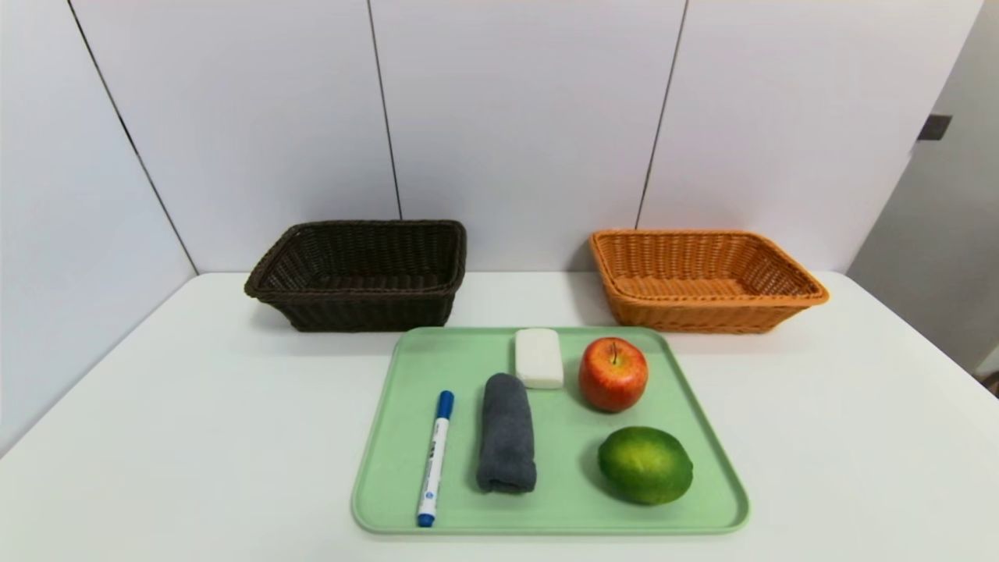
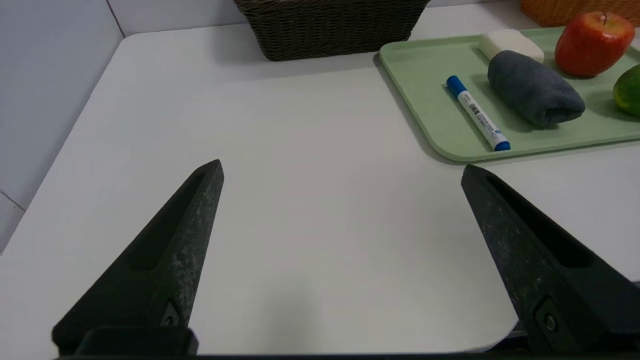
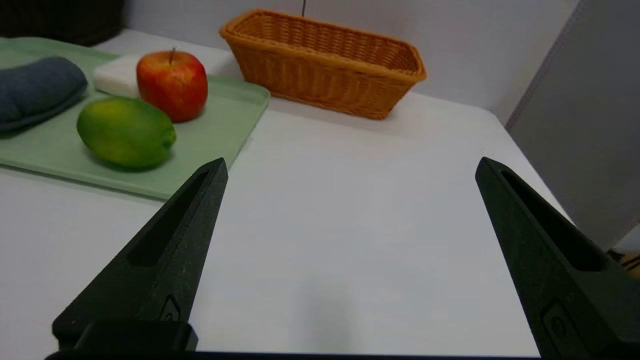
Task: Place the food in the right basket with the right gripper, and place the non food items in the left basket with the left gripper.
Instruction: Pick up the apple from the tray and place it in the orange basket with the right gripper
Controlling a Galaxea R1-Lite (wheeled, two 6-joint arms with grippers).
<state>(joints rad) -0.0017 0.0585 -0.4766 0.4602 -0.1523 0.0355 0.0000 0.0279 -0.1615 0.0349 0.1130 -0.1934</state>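
White surface (image 1: pixel 195 437) against a white panelled wall, nothing sorted yet by the look of it. Left gripper (image 2: pixel 341 170) hangs over bare surface on the near left, jaws spread wide, holding nothing; right gripper (image 3: pixel 350 167) likewise on the near right, wide apart and empty. Each sits on its own basket's side, probably so neither arm has to cross over.

Between them, a pale green plastic tray (image 1: pixel 406 468) carries all five items. Non-food on its left half: one white marker with blue cap (image 1: pixel 434 459), one rolled dark grey towel (image 1: pixel 506 433), one small white rounded bar (image 1: pixel 538 357) at the far edge. Food on its right half: one red apple with yellowish streaks (image 1: pixel 613 375), one green oval citrus fruit (image 1: pixel 645 465) nearer the robot.

Behind the tray, two baskets, both empty: dark brown woven wicker basket (image 1: pixel 359 273) far left, orange-tan woven wicker basket (image 1: pixel 702 281) far right.

Count: two grippers, two baskets, one tray, three non-food, two food.
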